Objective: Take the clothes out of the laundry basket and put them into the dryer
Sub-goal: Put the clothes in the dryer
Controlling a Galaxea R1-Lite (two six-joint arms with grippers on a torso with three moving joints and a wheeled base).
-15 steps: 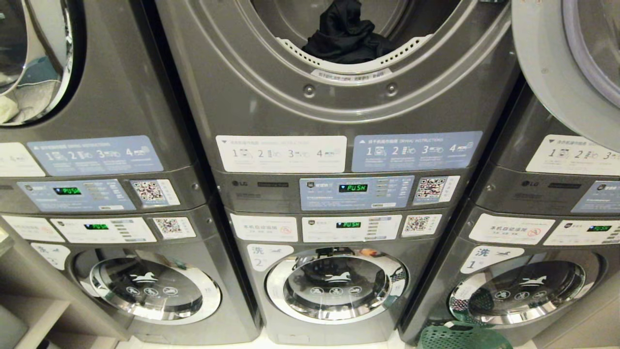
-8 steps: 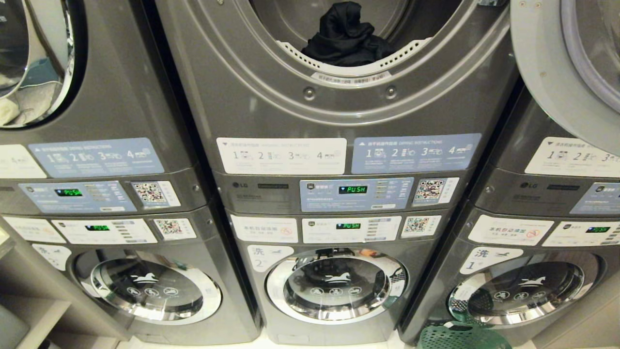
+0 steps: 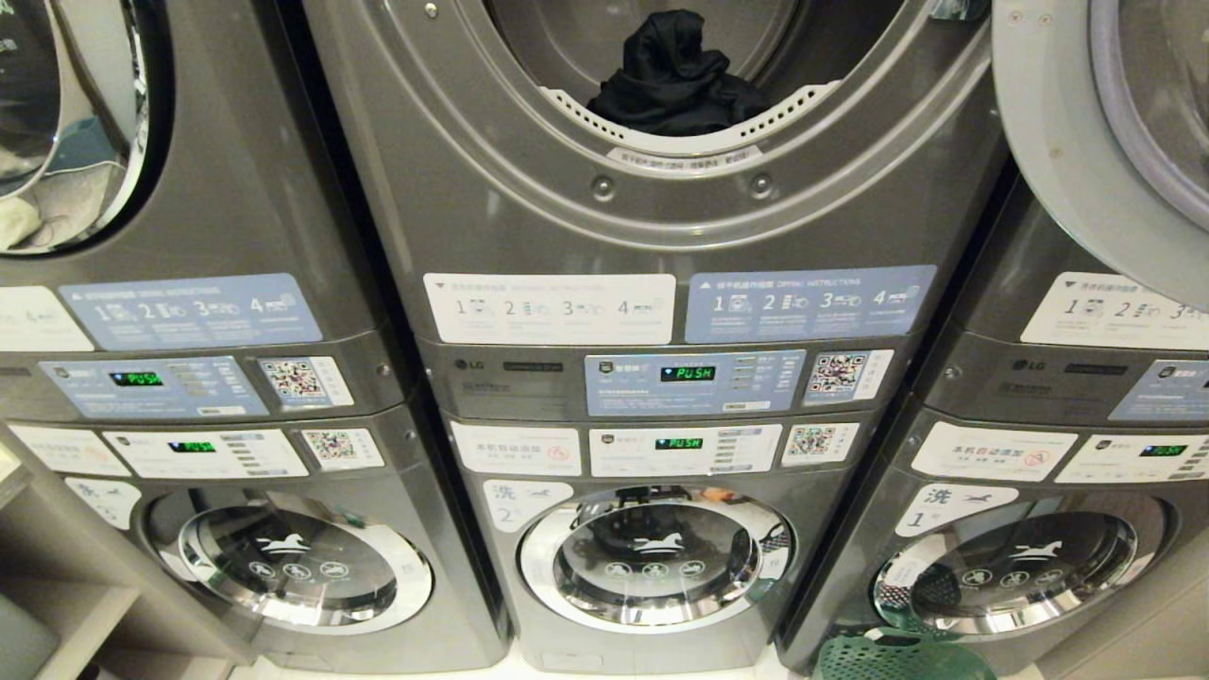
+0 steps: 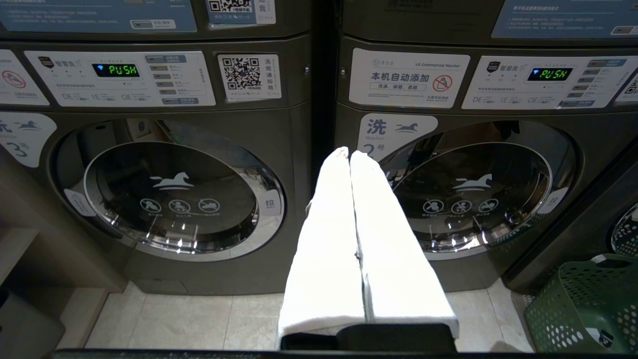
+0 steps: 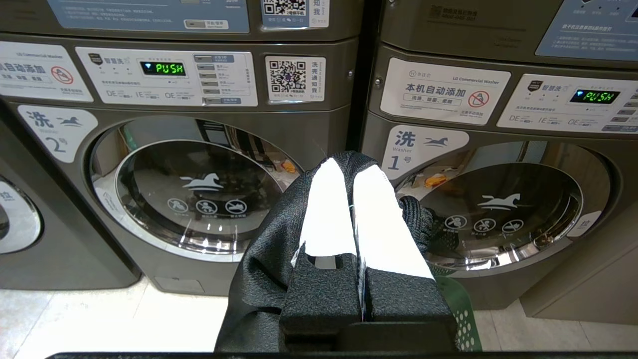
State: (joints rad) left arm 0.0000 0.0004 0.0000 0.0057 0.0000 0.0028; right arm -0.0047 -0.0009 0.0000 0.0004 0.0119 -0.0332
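— Three views on my screen. How do they differ?

— From the head camera I see neither arm. It gives me the open dryer in the upper middle of the bank of machines, with one dark garment lying at the front lip of the drum, and the swung-open dryer door at the upper right. Only the rim of the green laundry basket shows, low on the right.

— And the wrists?

— My left gripper has its white-covered fingers pressed together with nothing between them, pointing at the gap between washer 3 and washer 2; the basket stands on the floor tiles beyond washer 2. My right gripper is pinched tight on a black cloth, which wraps over the fingertips and hangs down beside the fingers, in front of the seam between washer 2 and washer 1. The head camera shows none of that cloth.

— Anything changed over the last second?

— The whole head picture has slid slightly downward, so my camera has moved. The garment in the drum lies as it did.
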